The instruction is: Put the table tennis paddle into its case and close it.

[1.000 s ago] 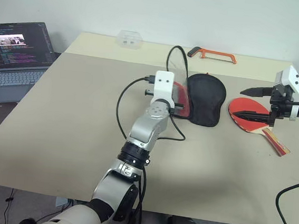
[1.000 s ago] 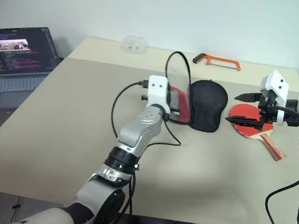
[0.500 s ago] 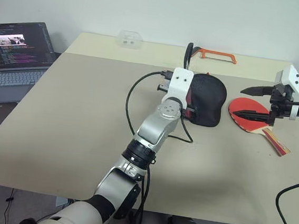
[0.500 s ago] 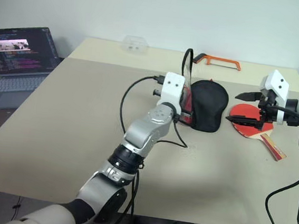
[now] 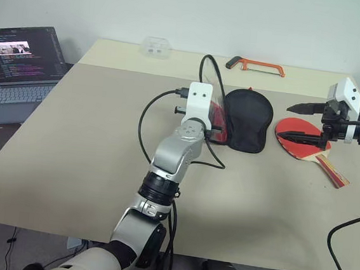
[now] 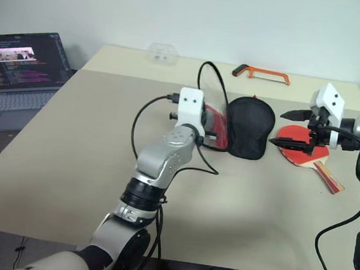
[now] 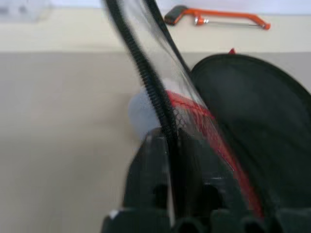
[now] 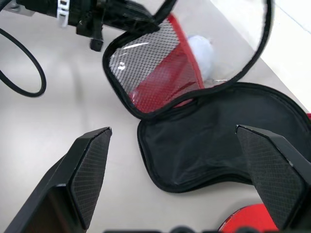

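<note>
My left gripper (image 5: 214, 127) is closed on the raised flap of the case (image 5: 246, 119); in the left wrist view my fingers (image 7: 154, 160) sit tight against its black zip edge, with red mesh beside them. My right gripper (image 5: 307, 123) hangs spread wide with nothing between its fingers, above the near edge of the table tennis paddle (image 5: 301, 139) and just off the case's right side.

The case lies unzipped near the middle of the table (image 5: 77, 138), toward the far side. Its black half rests flat with the lining facing up, while the half I hold stands up at the case's left (a red mesh panel and a clear window edged in black, with a pale round shape showing through it in the right wrist view). The paddle lies flat, red face up, just beside the case on its right and apart from it, its striped wooden handle pointing away from the case toward the near right.

Beyond the case, by the table's far edge, lies an orange hacksaw (image 5: 255, 66). Further left of the case along that same edge sits a small clear plastic box (image 5: 155, 46). Well to the left of the case, off the table's left side, an open laptop (image 5: 18, 62) shows a lit screen.
</note>
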